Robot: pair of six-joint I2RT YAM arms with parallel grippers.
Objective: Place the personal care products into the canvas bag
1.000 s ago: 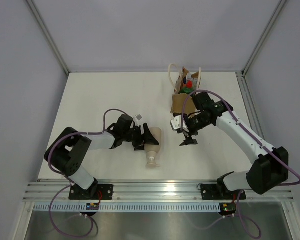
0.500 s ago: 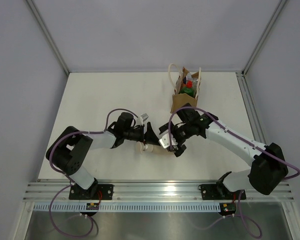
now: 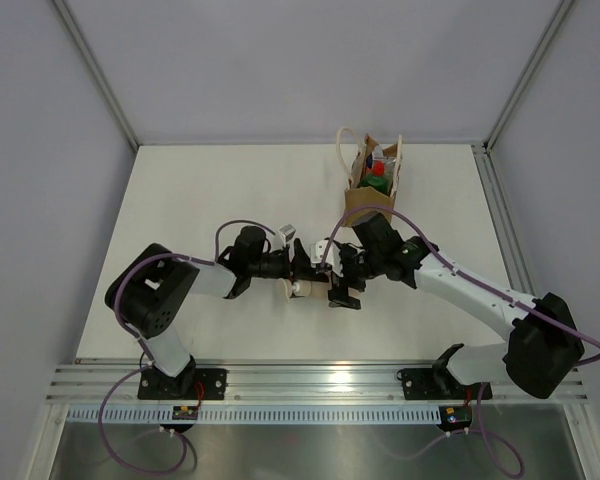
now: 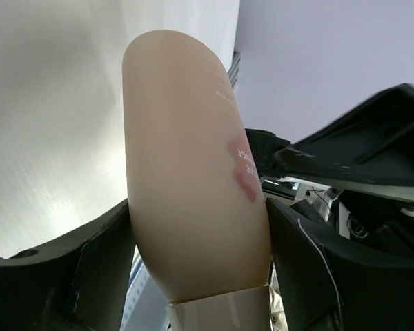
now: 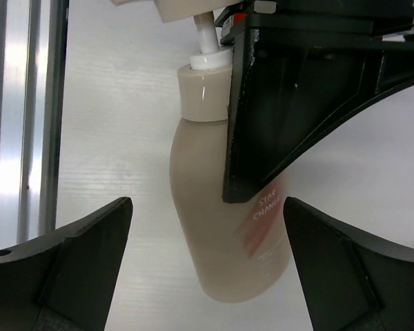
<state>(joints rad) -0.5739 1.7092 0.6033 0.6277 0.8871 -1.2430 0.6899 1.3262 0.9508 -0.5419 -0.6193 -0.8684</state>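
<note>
The beige pump bottle [image 3: 300, 288] is held in my left gripper [image 3: 302, 272], which is shut on its body near the neck [image 4: 193, 179]. My right gripper [image 3: 342, 290] is open. In the right wrist view its fingers [image 5: 76, 262] stand on either side of the bottle's lower body [image 5: 221, 227] without touching it, and a left finger [image 5: 283, 103] covers part of the bottle. The canvas bag [image 3: 365, 205] stands upright at the back right. The green bottle with red cap [image 3: 376, 182] shows inside it. I cannot make out the orange bottle or the tube.
The two arms meet at the table's middle front, wrists close together. The bag's cream handles [image 3: 352, 140] stick up at the back. An aluminium rail [image 3: 310, 378] runs along the near edge, also in the right wrist view [image 5: 21, 103]. Grey walls close three sides.
My left gripper has lifted the beige bottle off the table and swung it right. My right arm has come left from near the bag, and its open fingers now flank the bottle.
</note>
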